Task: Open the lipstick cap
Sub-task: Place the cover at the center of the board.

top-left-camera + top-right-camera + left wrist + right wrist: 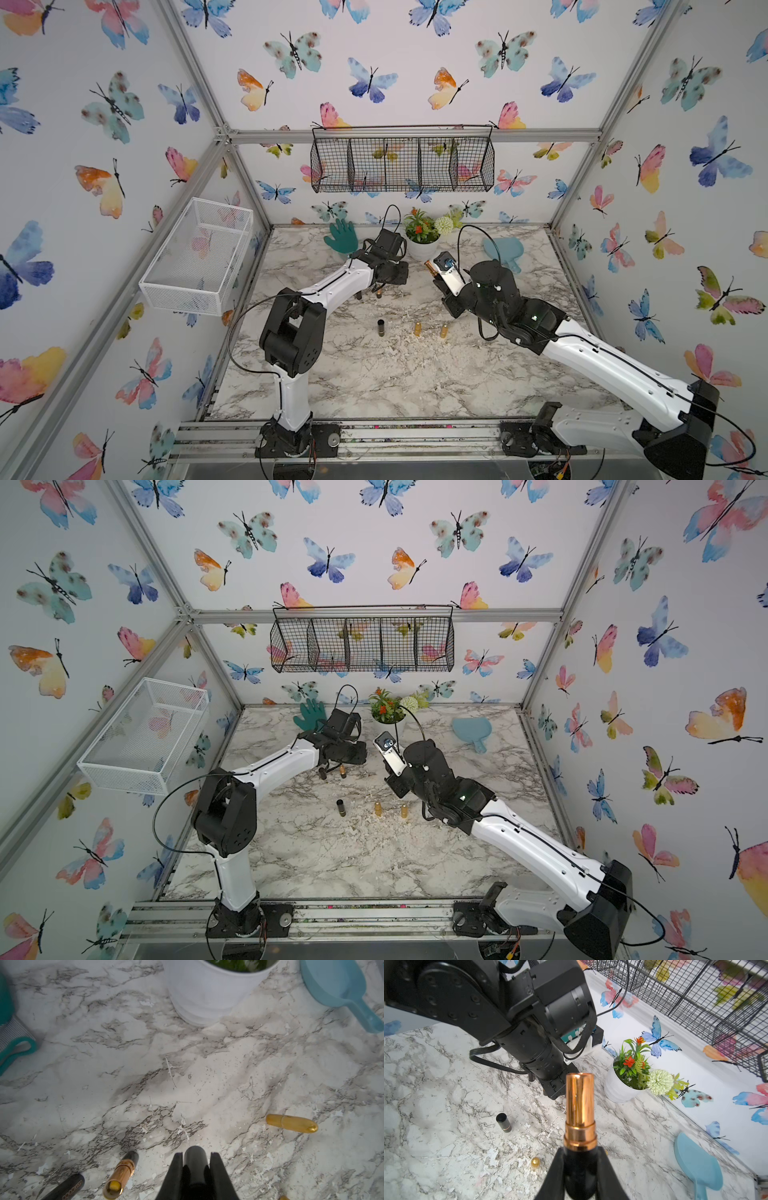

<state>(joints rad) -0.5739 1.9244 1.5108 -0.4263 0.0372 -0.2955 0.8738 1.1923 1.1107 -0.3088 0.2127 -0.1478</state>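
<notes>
The right jaws grip the black base of the uncapped rose-gold metal lipstick [580, 1105], raised over the marble-patterned tabletop [374, 374] at about 1 o'clock of its middle. At the lipstick's 9 o'clock, apart from it, the left jaws clamp a glossy black cylindrical cap [195, 1152].

White marble table [374, 374] veined grey, pastel butterfly wallpaper [415, 62], copper lipstick [579, 1103] with black base, black cap [194, 1155], white pot [203, 997] at twelve o'clock
</notes>
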